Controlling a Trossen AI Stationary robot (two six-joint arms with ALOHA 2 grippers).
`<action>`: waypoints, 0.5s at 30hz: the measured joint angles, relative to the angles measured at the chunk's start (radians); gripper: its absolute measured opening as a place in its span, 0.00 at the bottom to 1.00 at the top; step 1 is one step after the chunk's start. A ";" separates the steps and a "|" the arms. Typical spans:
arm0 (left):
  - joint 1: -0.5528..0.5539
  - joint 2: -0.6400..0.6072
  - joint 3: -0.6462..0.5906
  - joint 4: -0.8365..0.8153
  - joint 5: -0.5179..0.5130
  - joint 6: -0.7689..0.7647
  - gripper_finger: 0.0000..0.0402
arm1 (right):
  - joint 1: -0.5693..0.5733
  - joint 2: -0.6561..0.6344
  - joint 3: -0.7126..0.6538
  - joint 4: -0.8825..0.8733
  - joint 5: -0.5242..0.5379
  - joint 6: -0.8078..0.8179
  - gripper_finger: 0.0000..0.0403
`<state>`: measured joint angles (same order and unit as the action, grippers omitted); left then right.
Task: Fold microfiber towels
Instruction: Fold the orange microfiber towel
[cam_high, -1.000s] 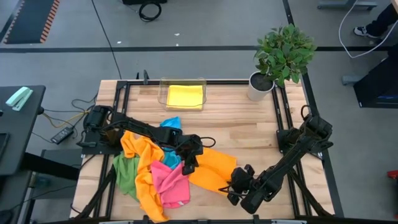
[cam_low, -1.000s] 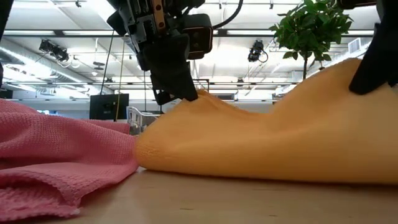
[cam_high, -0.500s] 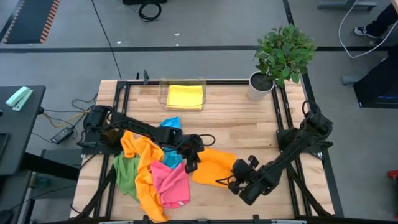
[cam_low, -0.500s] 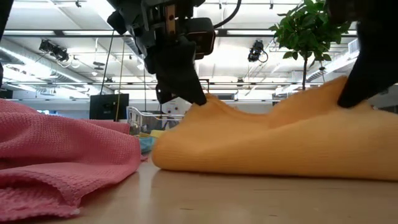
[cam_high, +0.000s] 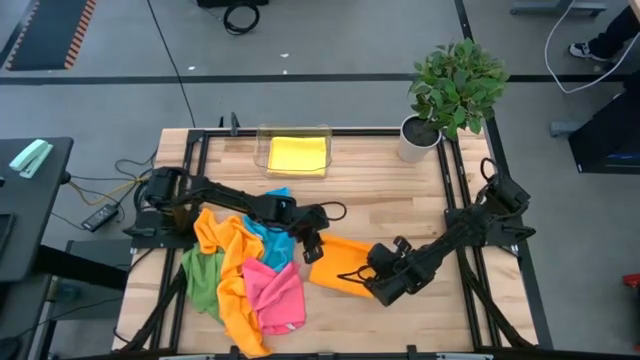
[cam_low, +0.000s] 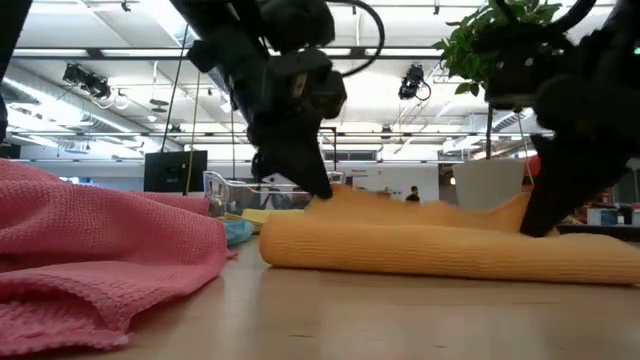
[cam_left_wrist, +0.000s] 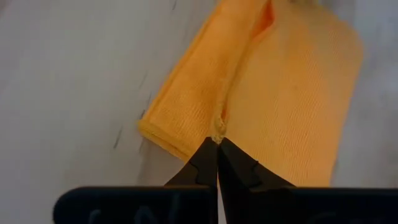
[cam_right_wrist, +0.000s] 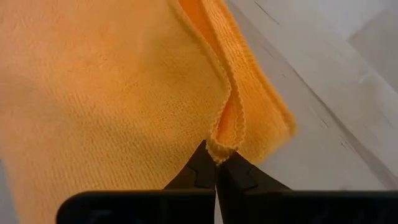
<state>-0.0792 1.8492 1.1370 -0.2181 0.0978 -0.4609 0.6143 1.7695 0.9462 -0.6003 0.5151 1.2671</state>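
— Since a second ago, what moved?

— From above, the right gripper has carried its edge of the orange towel farther up the table, so the cloth now lies doubled over and narrower, in the near middle of the table. The left gripper pinches the towel's far-left corner, just right of the pile of towels at near left. A folded yellow towel sits in the clear tray at the far edge, left of the potted plant.

— And at table height?

— The orange towel lies as a low flat roll; a pink towel fills the left foreground.

— The wrist views?

— Left fingers are pressed together on the towel's hem. Right fingers likewise clamp a folded hem.
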 joint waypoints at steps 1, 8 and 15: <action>0.000 0.012 0.000 0.006 0.000 0.000 0.02 | -0.006 0.000 -0.007 0.008 0.000 -0.005 0.01; 0.005 0.048 0.000 0.008 -0.008 -0.029 0.07 | -0.018 0.000 -0.017 0.004 0.009 -0.052 0.07; 0.017 0.048 0.000 0.009 -0.008 -0.054 0.07 | -0.019 -0.073 -0.015 -0.032 0.033 -0.069 0.20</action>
<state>-0.0624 1.8973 1.1370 -0.2092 0.0899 -0.5148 0.5951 1.6969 0.9310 -0.6324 0.5485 1.1979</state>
